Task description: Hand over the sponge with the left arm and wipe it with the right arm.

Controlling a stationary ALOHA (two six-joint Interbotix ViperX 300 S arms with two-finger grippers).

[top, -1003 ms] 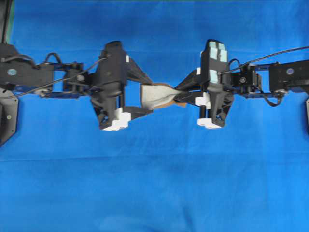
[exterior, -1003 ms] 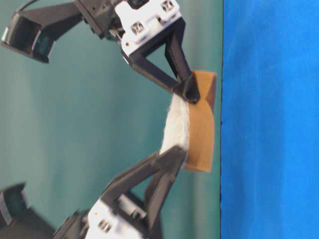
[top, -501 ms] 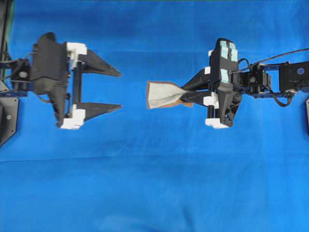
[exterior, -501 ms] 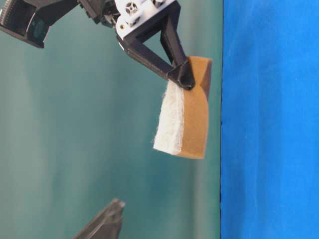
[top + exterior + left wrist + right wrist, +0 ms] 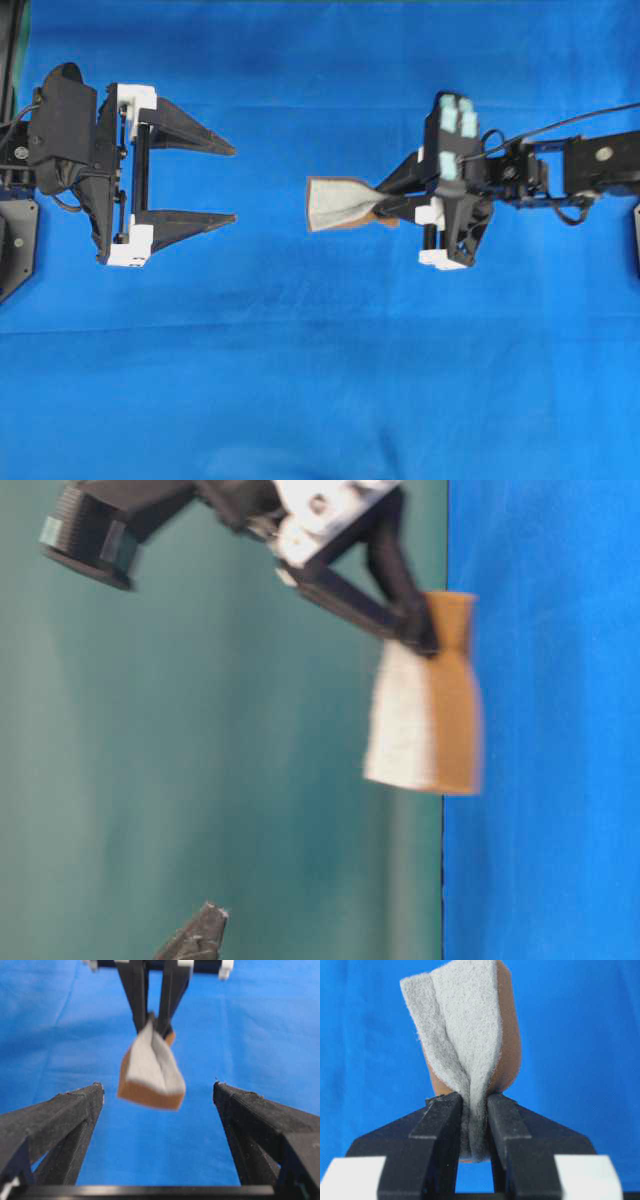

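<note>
Right claw [image 5: 385,198] is clamped on 1 end of the sponge [image 5: 338,203], pinching it into a narrow waist; the free end flares out and hangs in the air above the blue cloth [image 5: 320,380]. Left claw [image 5: 232,182] stands well apart from it, fingers wide, holding nothing.

Handling, judged: the sponge is light and soft, folding easily under pressure. The grey felt face and tan foam look grippy, not slippery. A hold nearer the middle would deform it less.

Surface: 1 smooth cloth, faint creases. Room: plain teal backdrop [image 5: 200,780] behind, nothing else discernible.
</note>
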